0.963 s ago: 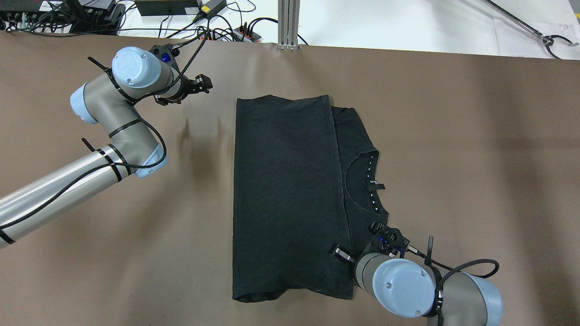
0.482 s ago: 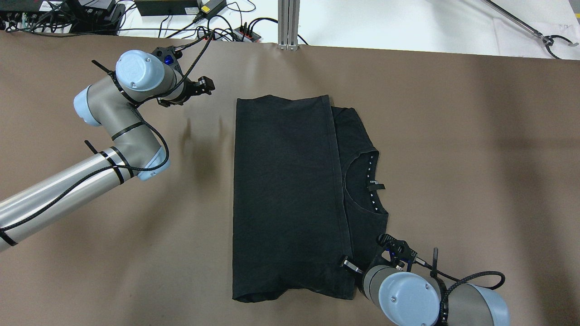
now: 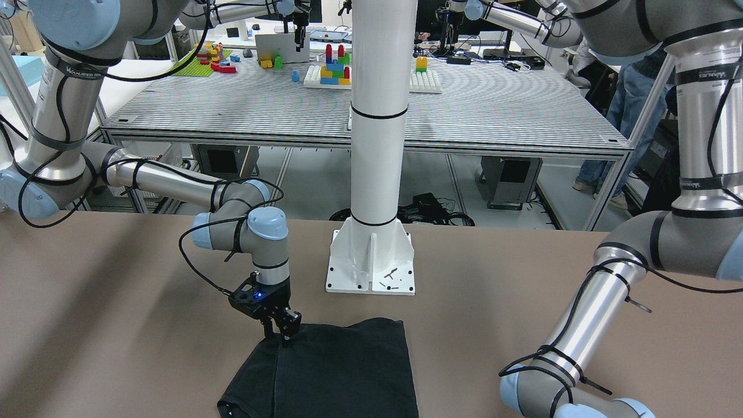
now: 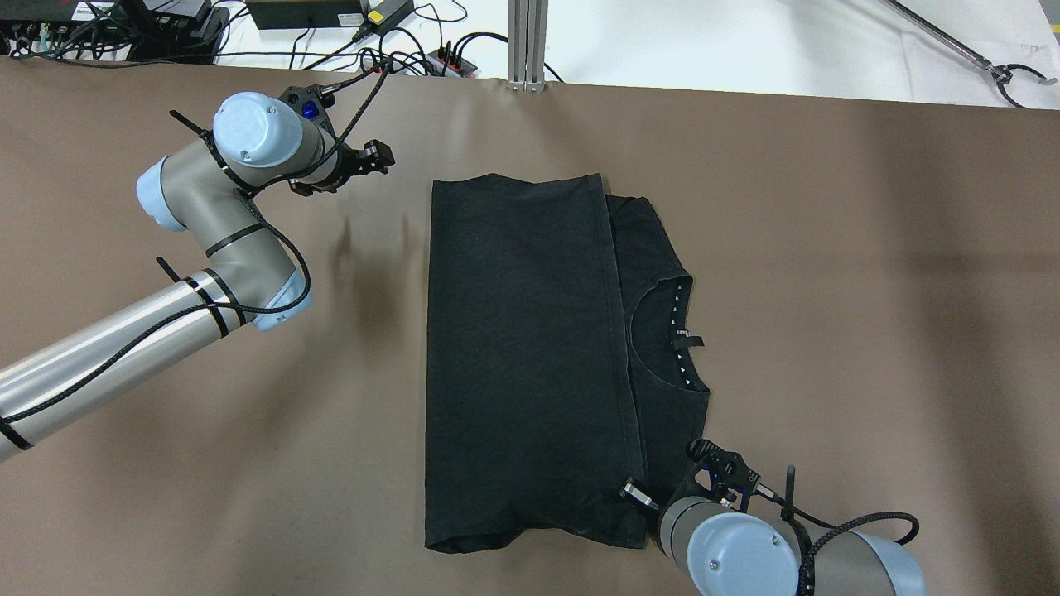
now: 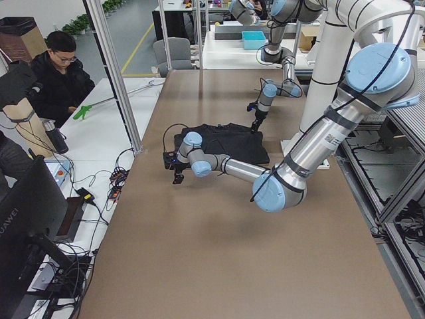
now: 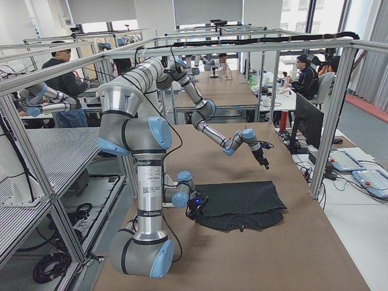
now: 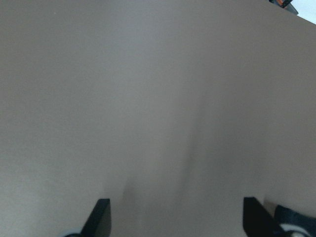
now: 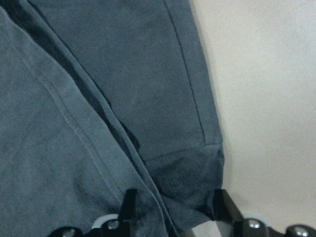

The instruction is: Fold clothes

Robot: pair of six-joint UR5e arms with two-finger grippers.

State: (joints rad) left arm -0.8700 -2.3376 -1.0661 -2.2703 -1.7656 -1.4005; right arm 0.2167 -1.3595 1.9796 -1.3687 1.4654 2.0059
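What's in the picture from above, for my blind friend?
A black T-shirt, partly folded, lies on a brown table. The right gripper is at its near right corner; the left gripper hovers over bare table, far left.

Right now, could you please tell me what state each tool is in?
Left tool: open, empty, above the bare table.
Right tool: open, over the black shirt at its corner.

The left gripper (image 4: 379,156) hangs in the air on a bent arm, jaws wide apart. The right gripper (image 3: 283,335) points down, low, jaws also apart.
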